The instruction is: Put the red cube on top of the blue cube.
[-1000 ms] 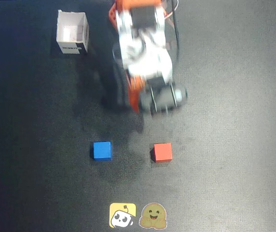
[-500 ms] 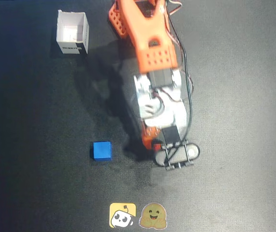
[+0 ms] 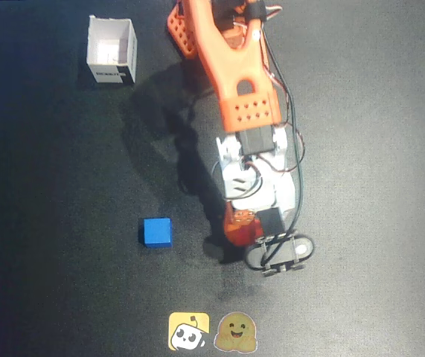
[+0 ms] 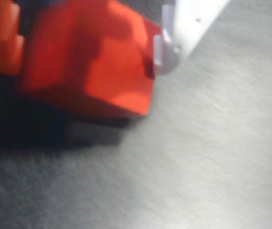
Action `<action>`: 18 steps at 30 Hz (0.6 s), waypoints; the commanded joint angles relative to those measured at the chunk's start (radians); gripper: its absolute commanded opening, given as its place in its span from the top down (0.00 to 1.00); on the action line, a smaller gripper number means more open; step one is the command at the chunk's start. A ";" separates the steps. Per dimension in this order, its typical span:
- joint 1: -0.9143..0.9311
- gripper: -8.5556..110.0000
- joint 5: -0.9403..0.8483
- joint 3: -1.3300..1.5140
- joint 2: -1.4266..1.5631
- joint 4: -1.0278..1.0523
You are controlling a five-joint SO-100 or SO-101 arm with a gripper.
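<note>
Red cube [image 4: 88,62] between the fingers [image 4: 183,28] (orange one left, white one right in the wrist view), not clamped, on the table [image 4: 197,167]; blue cube [image 3: 156,232] well apart, left overhead.

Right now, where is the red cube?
In the wrist view the red cube sits between the gripper fingers; overhead, the arm mostly hides it, right of the blue cube.

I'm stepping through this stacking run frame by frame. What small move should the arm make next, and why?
Probably close fully and lift straight up. In the wrist view the red cube sits between the gripper's orange and white fingers, its shadow still on the mat. Overhead, the blue cube lies apart to the left, so lifting must precede carrying.
</note>
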 commanded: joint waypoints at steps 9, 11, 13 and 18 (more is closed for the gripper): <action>-0.009 0.74 0.031 -0.029 0.006 -0.041; -0.011 0.74 0.035 -0.029 0.006 -0.040; -0.011 0.75 0.040 -0.029 0.005 -0.040; -0.009 0.77 0.048 -0.015 0.005 -0.049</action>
